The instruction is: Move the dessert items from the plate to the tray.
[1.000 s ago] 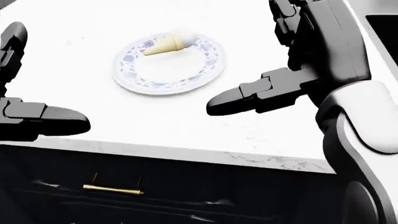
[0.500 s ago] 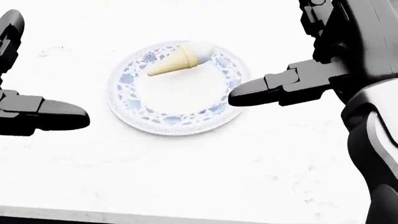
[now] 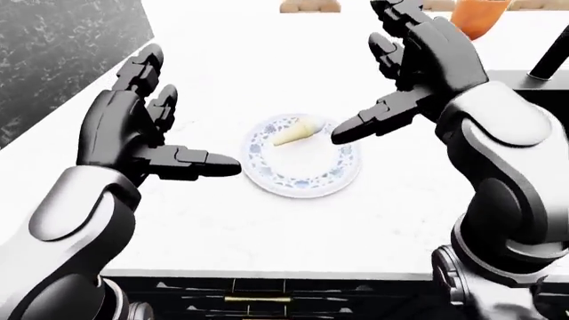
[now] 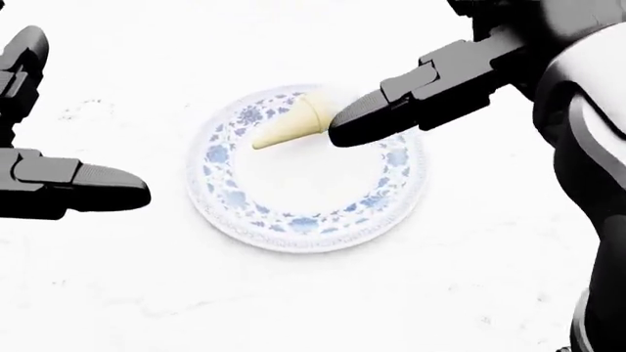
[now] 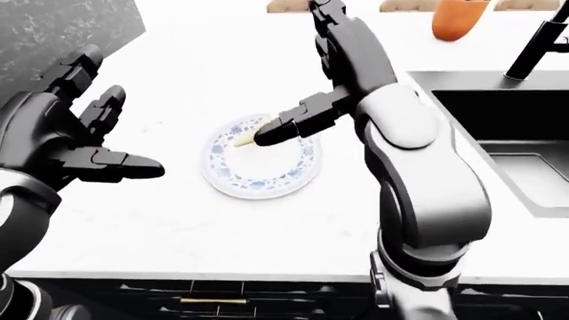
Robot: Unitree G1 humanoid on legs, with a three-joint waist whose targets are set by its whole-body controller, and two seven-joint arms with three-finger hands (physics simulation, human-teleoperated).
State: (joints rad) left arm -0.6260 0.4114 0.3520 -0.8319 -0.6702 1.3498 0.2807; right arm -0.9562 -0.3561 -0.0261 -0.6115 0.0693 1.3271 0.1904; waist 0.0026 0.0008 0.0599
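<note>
White marble worktop [image 4: 313, 308] fills more of our head view than a second ago: the camera has closed in, and our right hand [image 3: 418, 60] has come over the plate [image 4: 391, 205], its thumb beside the cone [image 4: 293, 125]. Both hands' fingers are spread, holding nothing; the left hand [image 3: 133, 127] waits beside. The grasp seems next. A sink [image 5: 507, 160] lies right; no tray shows.

An ice cream cone [image 4: 290, 126] lies on its side on the plate [image 4: 303, 224]. The plate is round, white, blue-patterned.
</note>
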